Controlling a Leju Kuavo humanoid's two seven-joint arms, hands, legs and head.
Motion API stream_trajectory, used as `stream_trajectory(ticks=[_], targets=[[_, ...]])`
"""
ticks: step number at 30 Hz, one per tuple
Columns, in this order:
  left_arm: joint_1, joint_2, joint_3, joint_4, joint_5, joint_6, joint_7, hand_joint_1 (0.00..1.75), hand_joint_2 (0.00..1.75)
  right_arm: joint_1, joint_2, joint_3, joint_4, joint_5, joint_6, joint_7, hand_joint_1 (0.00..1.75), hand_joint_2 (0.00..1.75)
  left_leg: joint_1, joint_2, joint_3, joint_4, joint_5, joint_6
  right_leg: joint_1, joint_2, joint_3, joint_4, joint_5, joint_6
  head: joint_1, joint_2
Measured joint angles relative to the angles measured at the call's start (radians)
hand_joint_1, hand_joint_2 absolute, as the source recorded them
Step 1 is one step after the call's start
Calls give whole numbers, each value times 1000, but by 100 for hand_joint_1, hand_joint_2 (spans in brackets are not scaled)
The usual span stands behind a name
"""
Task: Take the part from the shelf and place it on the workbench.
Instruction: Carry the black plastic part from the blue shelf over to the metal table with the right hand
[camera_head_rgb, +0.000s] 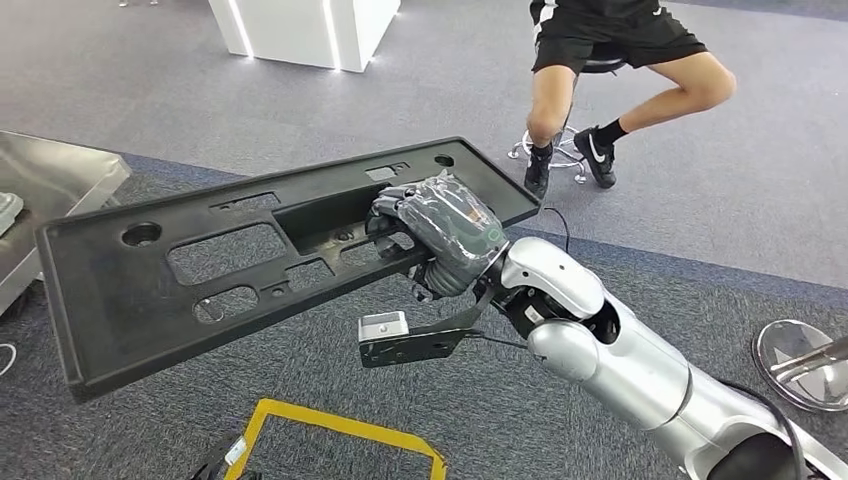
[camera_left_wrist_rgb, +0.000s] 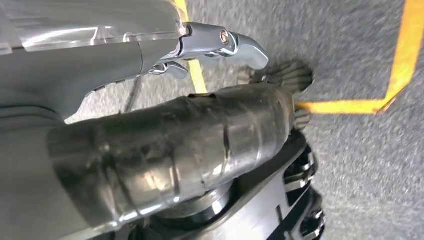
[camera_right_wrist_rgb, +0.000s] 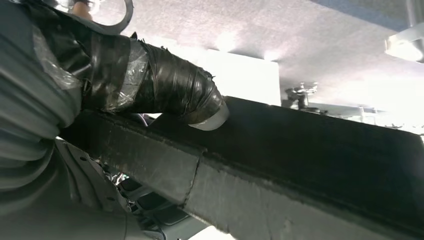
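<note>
Part (camera_head_rgb: 180, 290): long black slotted panel spanning frame left to centre, carried above the floor. Looks stiff and light but unwieldy; held nearer its right end, the long left end may sag. Right hand (camera_head_rgb: 440, 235) clamps its near edge. Tabletop corner (camera_head_rgb: 60, 175), upper left, mostly cut off. Left hand (camera_left_wrist_rgb: 165, 150): empty.

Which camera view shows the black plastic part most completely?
The head view: the whole black part is visible, with its cutouts, gripped by the right hand. The right wrist view shows just one dark edge under the thumb. The left wrist view looks at carpet and yellow tape.
</note>
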Motion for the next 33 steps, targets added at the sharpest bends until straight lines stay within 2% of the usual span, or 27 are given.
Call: stream_trajectory(ticks=[1,3,4,5,6,7,8,9,11,12,14,15,16,17,18,20,21,22,23,25,26,27,28,29,30,31,33], targets=[[1,0,0,2,1,-4,-2,0,0,-2,4,1,1,0,0,-1,175,175,-2,29,-13,26,-17,-5,-2,-15,5,-9,5,-5,-2,0],[-3,-1,0,3,2,-10,-6,0,0,-7,9,3,3,1,0,-3,175,175,-1,96,-60,129,-75,-16,0,-44,10,-17,8,-13,-7,0],[-6,-1,0,3,3,-14,-8,0,0,-8,9,4,4,1,0,-3,175,175,3,110,-90,191,-103,-22,2,-61,10,-17,7,-15,-7,0],[-6,-1,0,3,6,-18,-10,0,0,-8,9,5,6,1,0,-4,175,175,7,117,-111,237,-118,-28,3,-76,10,-17,6,-14,-7,0],[-5,0,0,3,9,-25,-12,0,0,-9,9,6,8,1,0,-4,175,175,11,121,-117,253,-117,-33,3,-92,10,-16,4,-13,-7,0],[-3,0,1,4,14,-32,-14,0,0,-10,9,7,8,0,0,-4,175,175,14,126,-102,229,-98,-36,2,-106,10,-15,2,-10,-7,0],[0,1,2,4,18,-41,-15,0,0,-14,9,6,9,0,0,-4,175,175,17,138,-67,170,-68,-39,2,-119,11,-12,-2,-7,-7,0],[1,2,3,5,20,-50,-16,0,0,-21,9,5,9,-1,1,-3,175,175,15,163,-28,101,-45,-39,3,-130,11,-7,-7,-1,-7,0],[2,4,4,6,21,-68,-17,0,0,-40,7,0,9,-2,5,-1,175,175,8,196,22,10,-20,-28,8,-150,11,2,-17,10,-5,0],[4,5,4,8,22,-77,-17,0,0,-49,5,-4,9,-2,7,0,175,175,2,199,26,-1,-23,-21,11,-159,11,5,-21,15,-4,0],[12,10,5,12,24,-92,-19,0,0,-61,1,-8,8,-3,11,2,175,175,-1,175,24,-3,-21,-5,10,-174,13,6,-26,24,-3,0],[16,13,5,15,23,-97,-20,0,0,-66,-2,-10,8,-3,13,4,175,175,0,164,25,-6,-20,1,6,-163,12,13,-34,30,-3,0],[19,18,6,17,22,-102,-22,0,0,-73,-6,-13,7,-3,16,5,175,175,1,154,27,-9,-18,8,2,-140,3,35,-51,34,-3,0],[19,21,6,19,21,-105,-25,0,0,-80,-11,-16,6,-3,19,6,175,175,3,145,29,-11,-17,15,-1,-110,-14,75,-75,37,-3,0],[18,25,6,21,19,-108,-27,0,0,-85,-18,-19,6,-3,22,6,175,175,2,133,28,-11,-17,19,-3,-79,-45,139,-106,37,-3,0],[14,33,7,25,14,-113,-31,0,0,-90,-30,-22,6,-2,27,6,175,175,1,106,28,-11,-17,24,-3,-51,-114,271,-154,35,-2,0],[15,36,7,27,11,-114,-33,0,0,-89,-34,-22,7,-2,28,6,175,175,1,91,29,-11,-17,25,-2,-47,-135,305,-156,34,-2,0],[16,39,7,30,10,-115,-34,0,0,-89,-37,-22,7,-1,29,6,175,175,0,76,30,-10,-17,25,-2,-45,-136,295,-134,32,-2,0],[17,41,7,33,9,-116,-35,0,0,-91,-39,-22,8,-1,29,6,175,175,0,61,32,-8,-18,24,-3,-39,-118,246,-95,29,-2,0],[17,43,7,37,8,-116,-35,0,0,-97,-42,-22,8,-1,29,6,175,175,0,34,29,-3,-18,21,-7,9,-61,107,-24,23,-2,0],[16,44,7,38,8,-117,-36,0,0,-98,-44,-22,8,-1,29,5,175,175,1,21,24,-1,-17,16,-9,34,-41,59,-6,22,-3,0],[16,46,7,39,7,-117,-37,0,0,-99,-45,-22,9,-1,29,5,175,175,3,9,18,0,-15,11,-9,51,-31,34,-2,22,-3,0],[16,48,7,41,5,-116,-38,0,0,-100,-47,-22,9,-1,29,5,175,175,5,-5,13,0,-11,4,-8,51,-28,29,-5,22,-3,0],[18,49,7,44,4,-115,-38,0,0,-100,-47,-22,9,-1,29,5,175,175,8,-19,9,-4,-6,-3,-8,37,-25,25,-4,19,-3,0],[21,50,7,47,2,-114,-39,0,0,-101,-47,-22,8,0,29,6,175,175,9,-14,6,-3,-7,-8,-7,23,-22,18,-1,14,-3,0],[23,51,7,50,1,-111,-39,0,0,-103,-47,-22,8,0,29,6,175,175,7,9,0,9,-15,-12,-9,8,-17,12,3,9,-3,0],[21,53,7,53,-1,-104,-40,0,0,-106,-46,-22,7,1,29,4,175,175,2,81,-35,86,-60,-18,-8,-22,-10,1,7,0,-5,0]])
